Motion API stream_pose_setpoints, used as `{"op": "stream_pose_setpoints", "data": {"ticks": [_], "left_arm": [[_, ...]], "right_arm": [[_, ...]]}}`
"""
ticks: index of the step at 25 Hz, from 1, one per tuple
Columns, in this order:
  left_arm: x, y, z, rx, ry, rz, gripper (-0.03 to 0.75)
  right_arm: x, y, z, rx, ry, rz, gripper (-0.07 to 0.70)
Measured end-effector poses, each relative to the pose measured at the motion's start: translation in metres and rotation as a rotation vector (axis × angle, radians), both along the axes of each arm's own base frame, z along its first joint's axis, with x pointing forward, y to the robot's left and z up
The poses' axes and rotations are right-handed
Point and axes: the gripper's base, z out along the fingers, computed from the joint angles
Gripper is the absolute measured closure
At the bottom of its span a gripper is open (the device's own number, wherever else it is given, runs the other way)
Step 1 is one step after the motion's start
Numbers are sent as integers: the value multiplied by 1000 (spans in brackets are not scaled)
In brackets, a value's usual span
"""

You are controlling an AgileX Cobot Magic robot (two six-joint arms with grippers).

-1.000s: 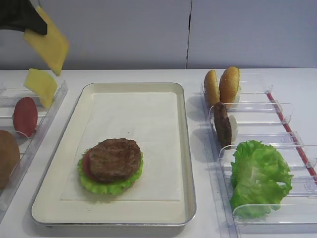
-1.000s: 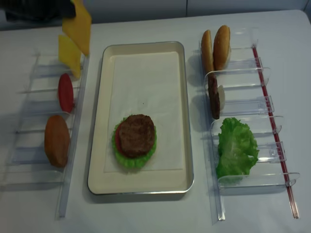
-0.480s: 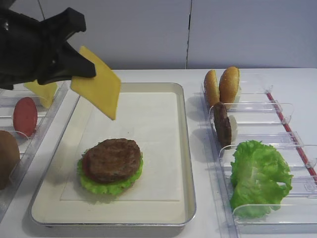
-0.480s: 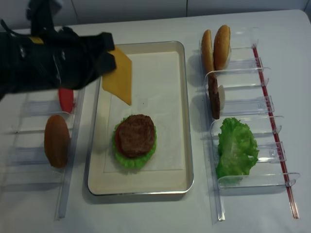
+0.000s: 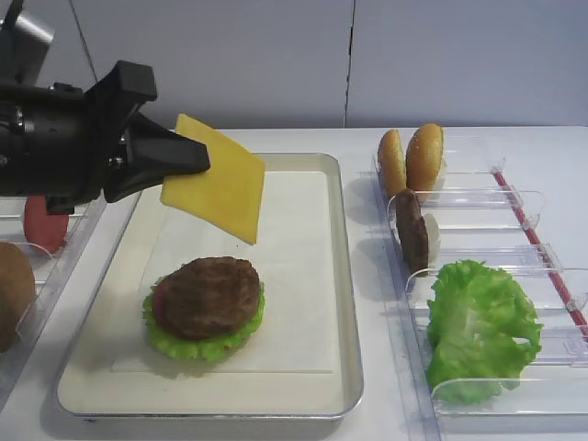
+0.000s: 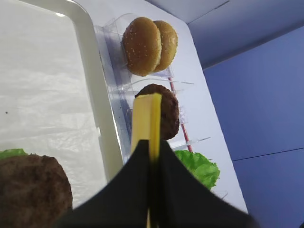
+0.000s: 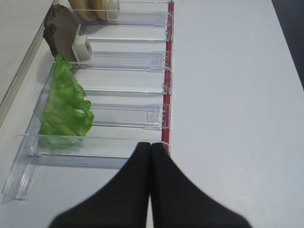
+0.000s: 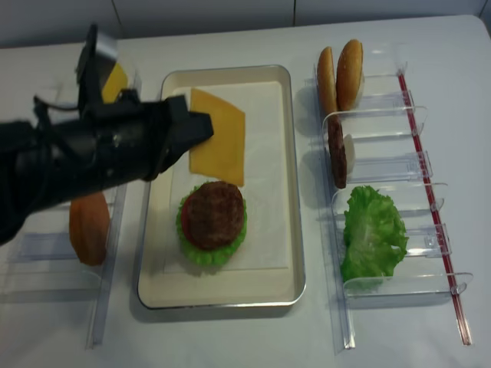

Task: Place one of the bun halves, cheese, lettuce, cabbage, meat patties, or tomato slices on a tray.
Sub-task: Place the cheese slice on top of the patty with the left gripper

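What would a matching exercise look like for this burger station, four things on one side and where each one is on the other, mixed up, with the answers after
1. cheese
2. meat patty with lettuce under it
3. bun halves
4. loose lettuce

A. standing in the far bin on the right
B. on the tray, near end
C. pinched in the left gripper above the tray
D. in the near bin on the right

Pairs: 1-C, 2-B, 3-A, 4-D

White table [image 5: 514,142] runs to a pale grey wall [image 5: 441,64] along its far edge; a dark vertical seam [image 5: 350,64] divides the wall panels. Lighting even, diffuse.
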Motion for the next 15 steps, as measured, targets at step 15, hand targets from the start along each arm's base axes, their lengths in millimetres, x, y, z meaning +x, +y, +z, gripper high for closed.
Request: {"op": "stream_pose_setpoints", "data": {"ticks": [15], "left_arm": [[3,14,-44,-164,79,-128,703]], "right_arm": [[0,0,0,-1,0,-1,612]]}}
